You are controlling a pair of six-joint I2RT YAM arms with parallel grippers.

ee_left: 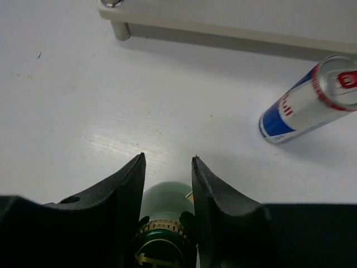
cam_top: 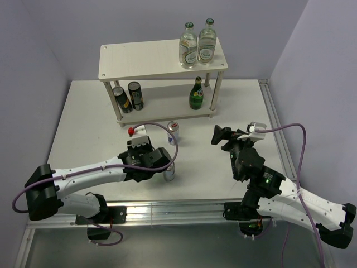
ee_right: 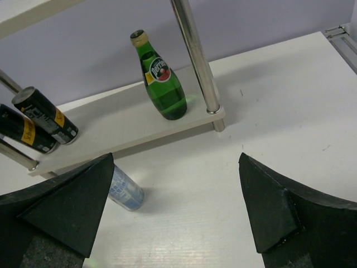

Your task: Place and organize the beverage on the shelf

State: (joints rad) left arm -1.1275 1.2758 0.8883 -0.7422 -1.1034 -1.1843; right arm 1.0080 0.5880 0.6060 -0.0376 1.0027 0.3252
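Since the small green glass bottle (ee_left: 164, 202) must travel upright, the left tool (ee_left: 167, 164) pinches it from both sides just below the cap, above the near middle of the white tabletop (cam_top: 89, 128). I judge that it belongs on the lower board of the pale two-tier wooden shelf (cam_top: 150, 56), beside the other green bottle (cam_top: 196, 95), because alike drinks stand together there. The right tool (ee_right: 177, 162) hangs spread and empty, perhaps waiting for a slim silver-blue can (cam_top: 173, 133).

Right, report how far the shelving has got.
Done: two clear bottles atop the shelf; one green bottle and two dark cans on its lower board. In hand: left gripper shut on the second green bottle. Left: that bottle and the two cans on the table. Right gripper open, empty.
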